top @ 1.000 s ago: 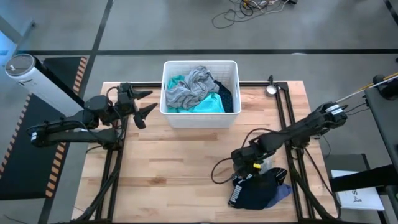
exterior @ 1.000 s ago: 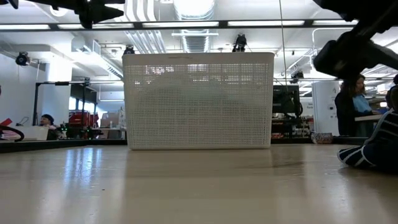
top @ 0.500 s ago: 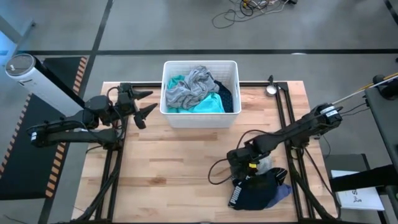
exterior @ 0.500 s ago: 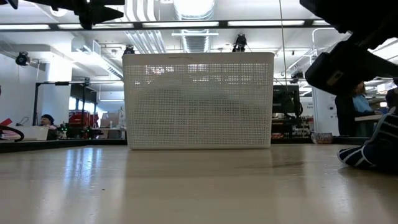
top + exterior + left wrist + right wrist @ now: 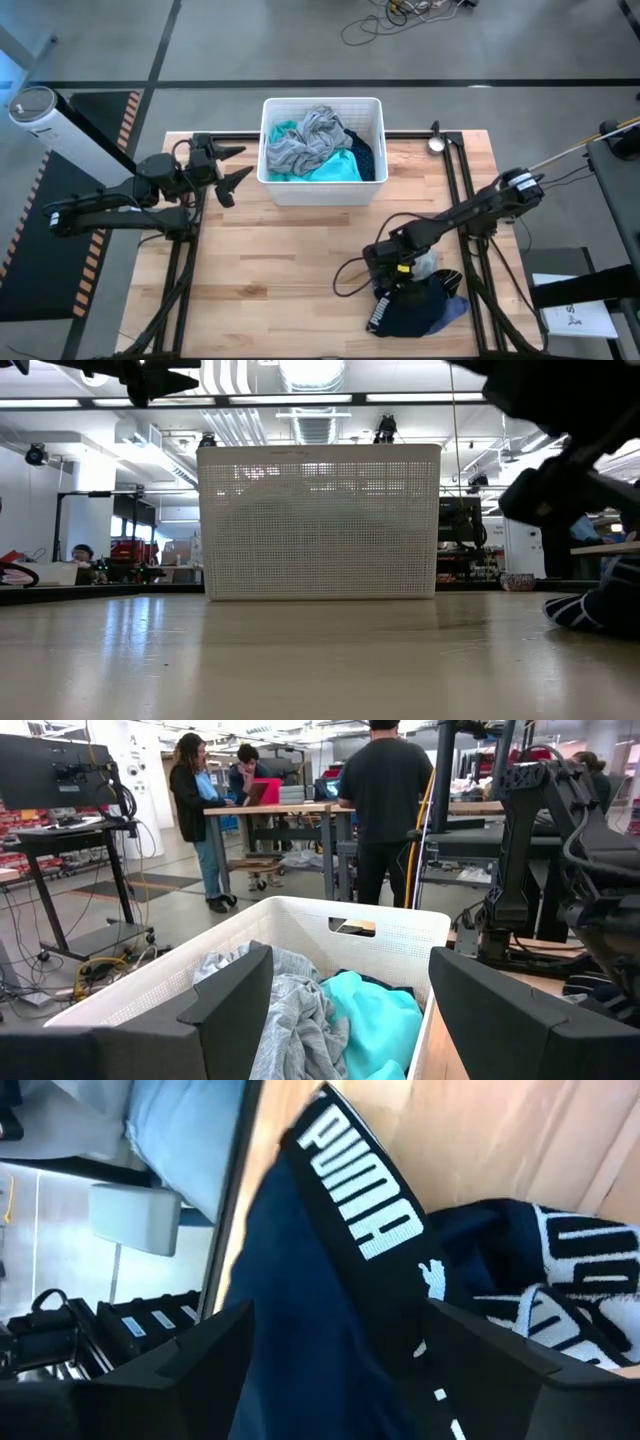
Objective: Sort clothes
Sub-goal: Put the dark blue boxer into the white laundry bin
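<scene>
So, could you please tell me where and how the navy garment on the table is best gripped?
Probably on the raised fold of the navy garment, near its lettered waistband, coming straight down from above. It lies crumpled on the table, so a bunched ridge gives open fingers something to pinch. The right gripper hangs open just above it.

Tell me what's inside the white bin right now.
In the white bin: a grey garment on top, a teal one beneath, something dark at one side. Whatever lies deeper is covered.

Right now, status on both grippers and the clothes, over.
Left gripper open, waiting beside bin. Right gripper open, fingers over navy garment, nothing held. Grey and teal clothes in bin. Nothing obstructing.
</scene>
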`<action>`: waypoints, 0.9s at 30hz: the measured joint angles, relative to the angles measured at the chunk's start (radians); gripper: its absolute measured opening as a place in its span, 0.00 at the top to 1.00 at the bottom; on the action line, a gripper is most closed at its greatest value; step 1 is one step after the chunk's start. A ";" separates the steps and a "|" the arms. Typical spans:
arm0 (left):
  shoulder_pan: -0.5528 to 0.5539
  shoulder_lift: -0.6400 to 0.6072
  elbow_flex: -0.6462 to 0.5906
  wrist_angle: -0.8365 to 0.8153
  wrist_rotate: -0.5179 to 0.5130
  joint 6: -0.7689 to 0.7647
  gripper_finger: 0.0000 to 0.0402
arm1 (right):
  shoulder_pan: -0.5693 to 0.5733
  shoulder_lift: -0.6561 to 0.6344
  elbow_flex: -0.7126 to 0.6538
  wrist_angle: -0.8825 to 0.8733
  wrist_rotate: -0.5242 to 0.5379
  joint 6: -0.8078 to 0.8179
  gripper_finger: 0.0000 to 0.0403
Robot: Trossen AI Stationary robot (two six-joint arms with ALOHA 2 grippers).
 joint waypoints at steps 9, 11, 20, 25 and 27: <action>0.000 0.000 0.000 0.000 0.000 0.000 0.36 | -0.008 0.075 -0.002 0.035 -0.061 -0.012 0.40; 0.000 -0.001 0.000 0.000 0.000 0.000 0.36 | -0.010 0.075 -0.002 0.036 -0.059 -0.023 0.46; 0.000 0.000 0.000 0.000 0.000 -0.001 0.36 | -0.011 0.075 -0.002 -0.002 -0.054 -0.106 0.97; 0.000 0.000 0.000 0.001 0.000 -0.002 0.36 | -0.011 0.060 0.018 -0.056 0.000 -0.122 0.99; 0.000 0.000 0.000 0.001 0.000 -0.002 0.36 | -0.011 0.044 0.063 -0.135 0.062 -0.150 0.99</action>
